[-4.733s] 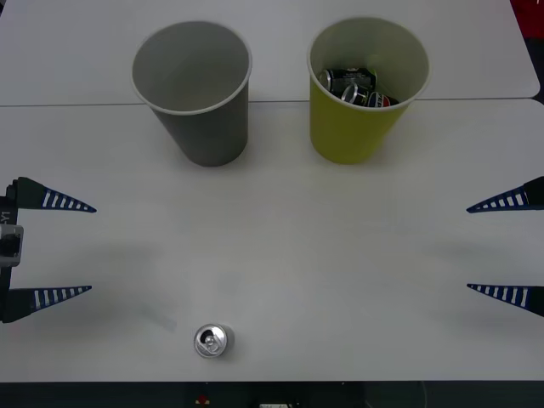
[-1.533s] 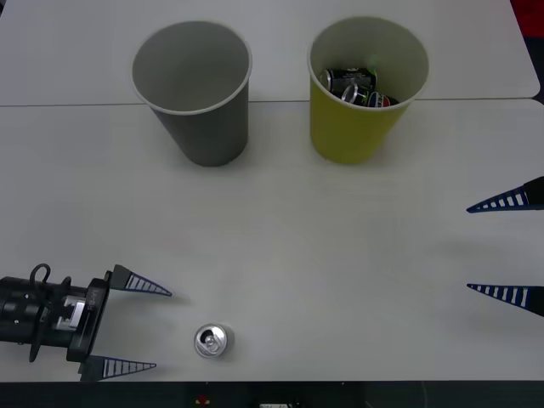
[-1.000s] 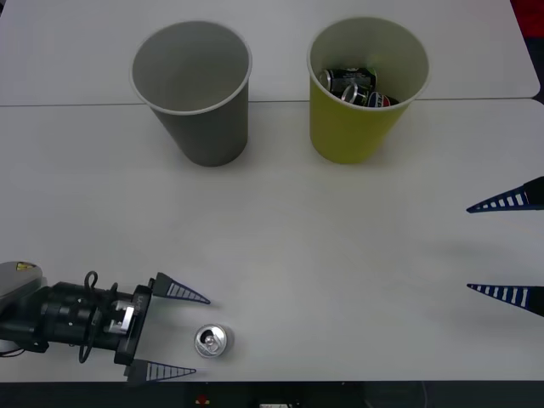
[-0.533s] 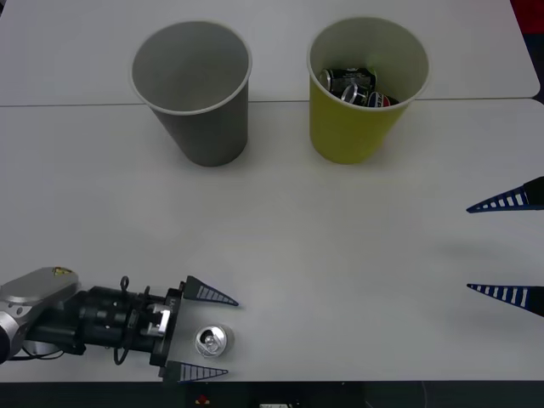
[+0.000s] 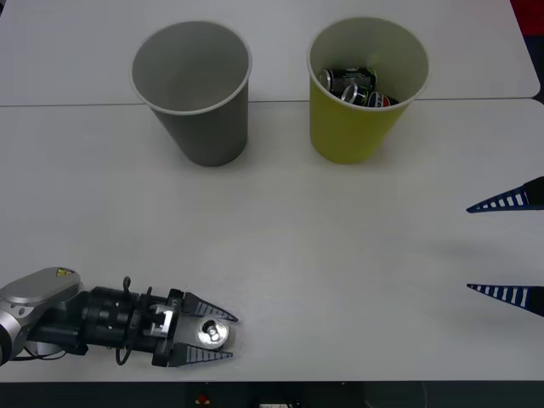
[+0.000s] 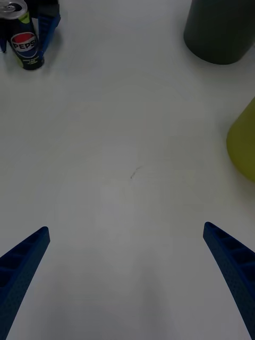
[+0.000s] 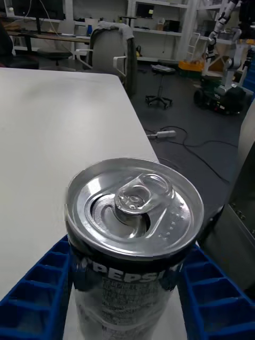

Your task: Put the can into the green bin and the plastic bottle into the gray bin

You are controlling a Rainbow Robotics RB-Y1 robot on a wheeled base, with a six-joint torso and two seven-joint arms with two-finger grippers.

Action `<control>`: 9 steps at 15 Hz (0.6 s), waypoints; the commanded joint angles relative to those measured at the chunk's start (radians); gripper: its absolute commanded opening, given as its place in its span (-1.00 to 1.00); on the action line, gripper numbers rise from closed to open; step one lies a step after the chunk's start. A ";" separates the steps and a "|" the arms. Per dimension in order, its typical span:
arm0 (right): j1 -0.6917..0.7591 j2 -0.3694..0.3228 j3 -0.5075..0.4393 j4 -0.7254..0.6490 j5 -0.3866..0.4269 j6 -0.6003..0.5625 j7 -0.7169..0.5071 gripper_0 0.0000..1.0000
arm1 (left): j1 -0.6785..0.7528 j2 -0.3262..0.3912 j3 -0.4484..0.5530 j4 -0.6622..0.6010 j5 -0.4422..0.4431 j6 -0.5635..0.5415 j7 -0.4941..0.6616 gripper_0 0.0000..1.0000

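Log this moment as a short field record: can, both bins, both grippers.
can: upright near the table's front edge, Pepsi label
left gripper: closing around the can, a blue finger on each side
right gripper: open, parked at the table's right side
green bin: back right, several cans inside
gray bin: back left, nothing visible inside
table: white

White table (image 5: 340, 255) made of two tops, seam running across behind. Left wrist view: dark grey floor (image 7: 180, 122) past the table edge, grey office chair (image 7: 109, 50), stool (image 7: 158, 85), loose cables (image 7: 202, 154), shelving (image 7: 159, 16) at back wall.
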 commanded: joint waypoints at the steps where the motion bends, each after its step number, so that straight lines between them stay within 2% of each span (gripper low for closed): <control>1: 0.000 0.000 0.000 0.000 0.000 0.000 0.000 1.00 | 0.002 0.000 0.000 0.000 -0.002 0.000 0.000 -1.00; 6: 0.000 0.000 0.000 0.000 0.000 0.000 0.000 1.00 | 0.002 0.005 0.001 -0.023 -0.002 0.000 0.020 -1.00; 8: 0.000 0.000 0.000 0.000 0.000 0.000 0.000 1.00 | 0.002 0.022 0.004 -0.065 -0.002 0.015 0.048 -1.00; 9: 0.000 0.000 0.000 0.000 0.000 0.000 0.000 1.00 | 0.005 0.045 0.009 -0.117 -0.020 0.043 0.098 -1.00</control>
